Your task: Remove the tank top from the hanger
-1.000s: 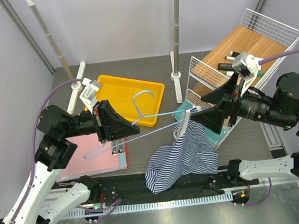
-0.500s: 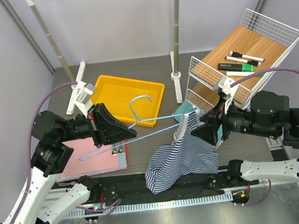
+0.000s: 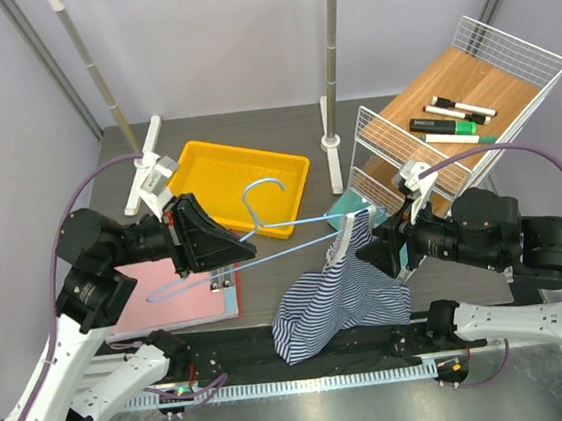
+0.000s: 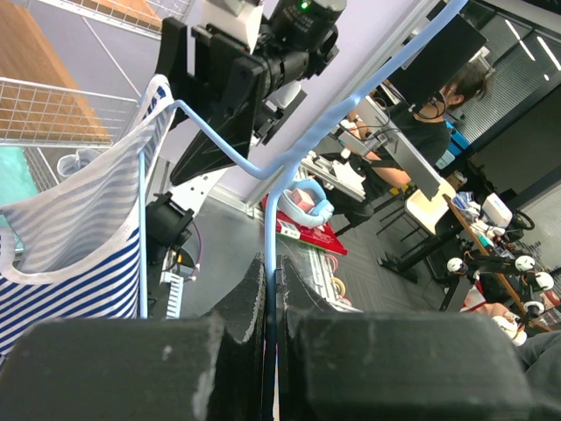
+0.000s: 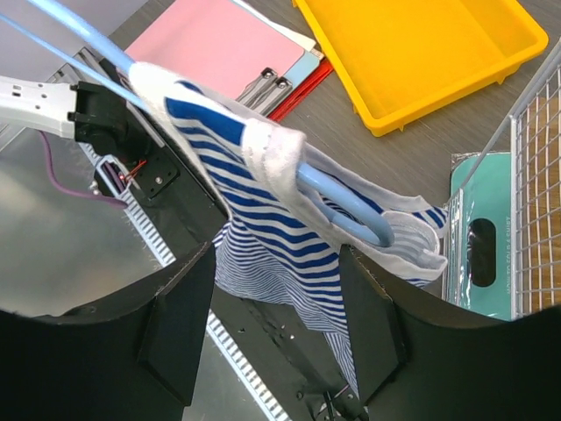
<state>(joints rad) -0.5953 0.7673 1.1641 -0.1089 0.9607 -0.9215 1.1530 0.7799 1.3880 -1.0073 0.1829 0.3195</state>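
The light-blue hanger (image 3: 272, 221) is held level above the table, hook toward the yellow tray. My left gripper (image 3: 233, 250) is shut on its wire (image 4: 270, 289) near the middle. The striped tank top (image 3: 345, 294) hangs by one strap from the hanger's right end (image 3: 354, 219), its body drooping onto the table's front edge. In the right wrist view the strap (image 5: 263, 153) is wrapped over the hanger's rounded end (image 5: 359, 215). My right gripper (image 3: 368, 252) is open, its fingers (image 5: 180, 329) spread either side of the hanging cloth, below the strap, not gripping it.
A yellow tray (image 3: 238, 180) sits behind the hanger. Pink and teal clipboards (image 3: 183, 286) lie at left. A white wire rack (image 3: 453, 127) with pens stands at right, a teal card (image 5: 482, 237) beside it. Grey rack poles (image 3: 331, 64) rise at the back.
My right arm has dropped below the hanger's end. The left gripper kept the hanger at about the same height. The top still hangs from the right end.
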